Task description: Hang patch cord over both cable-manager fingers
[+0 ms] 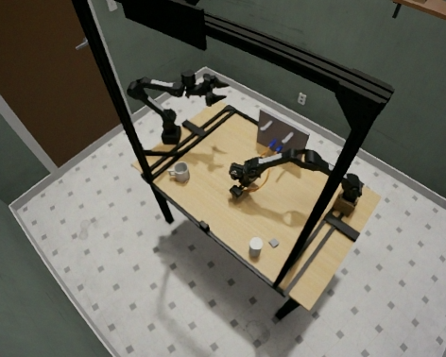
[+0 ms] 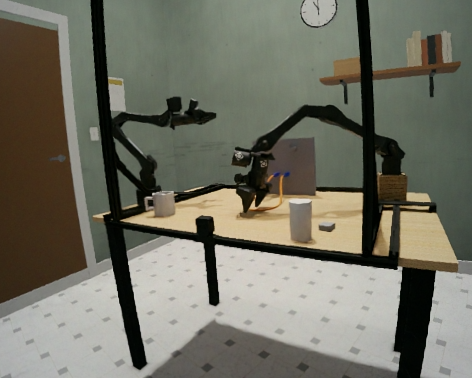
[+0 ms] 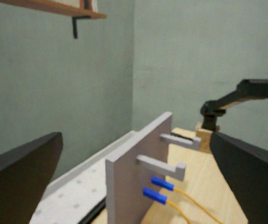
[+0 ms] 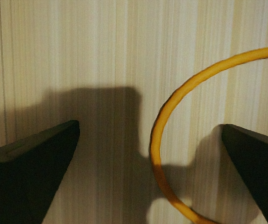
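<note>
Currently, 0 of 2 fingers [image 1: 287, 138] carried cord; both plugs [image 1: 279, 149] [image 2: 286, 174] [image 3: 155, 195] were seated below them. The orange cord [image 1: 267, 178] [image 2: 281, 192] [image 3: 197, 204] [image 4: 171, 106] drooped from the panel [image 1: 283, 130] [image 2: 299, 165] [image 3: 125, 185] to the counter [image 1: 212, 189] [image 2: 224, 226] [image 3: 212, 175] [image 4: 105, 40] before it. Right gripper [image 1: 235, 183] [image 2: 252, 207] [image 4: 151, 125], spread, straddled its bend; left gripper [image 1: 222, 92] [image 2: 215, 116] [image 3: 136, 140] was spread, empty. Lifting and hanging remained.

Lab-like room: two robot arms [image 1: 311, 158] [image 2: 329, 112] on table [image 1: 212, 189] [image 2: 224, 225] inside black frame [image 1: 332, 189] [image 2: 366, 125].

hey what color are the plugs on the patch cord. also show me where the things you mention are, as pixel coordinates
Blue plugs [image 1: 272, 143] [image 2: 286, 174] [image 3: 155, 195]; the left wrist view shows them best.
</note>
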`<action>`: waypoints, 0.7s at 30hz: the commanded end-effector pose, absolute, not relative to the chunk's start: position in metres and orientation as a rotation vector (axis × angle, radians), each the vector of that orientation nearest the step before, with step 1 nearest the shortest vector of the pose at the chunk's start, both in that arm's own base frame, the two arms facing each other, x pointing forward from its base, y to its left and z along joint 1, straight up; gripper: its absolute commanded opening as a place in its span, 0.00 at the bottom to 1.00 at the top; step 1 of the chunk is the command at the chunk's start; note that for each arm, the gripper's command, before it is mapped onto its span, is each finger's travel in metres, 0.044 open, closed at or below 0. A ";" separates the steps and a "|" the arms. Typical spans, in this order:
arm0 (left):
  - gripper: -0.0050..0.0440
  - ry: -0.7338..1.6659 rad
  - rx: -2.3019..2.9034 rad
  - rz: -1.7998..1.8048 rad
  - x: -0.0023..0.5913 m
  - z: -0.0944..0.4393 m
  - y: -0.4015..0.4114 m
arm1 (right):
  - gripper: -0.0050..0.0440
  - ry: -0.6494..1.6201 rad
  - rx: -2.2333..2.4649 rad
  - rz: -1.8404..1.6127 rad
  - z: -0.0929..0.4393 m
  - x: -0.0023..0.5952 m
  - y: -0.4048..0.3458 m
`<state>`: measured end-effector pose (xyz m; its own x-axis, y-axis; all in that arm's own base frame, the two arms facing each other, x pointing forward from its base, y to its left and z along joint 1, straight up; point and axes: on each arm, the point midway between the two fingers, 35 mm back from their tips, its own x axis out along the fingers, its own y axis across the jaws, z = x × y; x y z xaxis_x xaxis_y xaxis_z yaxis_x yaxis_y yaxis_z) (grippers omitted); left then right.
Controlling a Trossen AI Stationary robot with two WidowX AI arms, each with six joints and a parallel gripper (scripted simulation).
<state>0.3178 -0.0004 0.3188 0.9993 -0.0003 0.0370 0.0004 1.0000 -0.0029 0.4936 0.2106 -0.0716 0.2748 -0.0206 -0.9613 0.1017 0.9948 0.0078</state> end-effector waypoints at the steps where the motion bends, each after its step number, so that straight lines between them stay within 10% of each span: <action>1: 1.00 -0.050 0.000 0.000 0.316 0.323 0.000 | 1.00 1.290 0.075 -0.078 -0.072 0.494 0.210; 21: 1.00 -0.050 0.000 0.000 0.316 0.323 0.000 | 1.00 1.276 0.080 -0.075 -0.066 0.497 0.212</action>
<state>0.3178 -0.0004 0.3188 0.9993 -0.0003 0.0370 0.0004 1.0000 -0.0029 0.4931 0.2104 -0.0737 0.2730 -0.0220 -0.9618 0.1017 0.9948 0.0061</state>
